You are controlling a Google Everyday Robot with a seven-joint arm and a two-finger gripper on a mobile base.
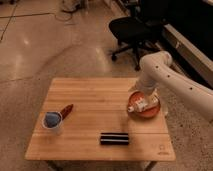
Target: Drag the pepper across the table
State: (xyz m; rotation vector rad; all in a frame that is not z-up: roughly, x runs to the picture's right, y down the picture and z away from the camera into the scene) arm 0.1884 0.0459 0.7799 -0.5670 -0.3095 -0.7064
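1. We see the claw (142,105) open, over the plate (153,114) at the frame's right.
2. The pepper (66,111) lies left on the counter (100,95), beside the cup (52,121).
3. 1 black bar (114,138) lies near the lower edge.

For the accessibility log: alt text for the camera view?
The end effector hangs over an orange plate at the table's right side; the pepper lies untouched at the left beside a white cup, a black bar near the front edge.
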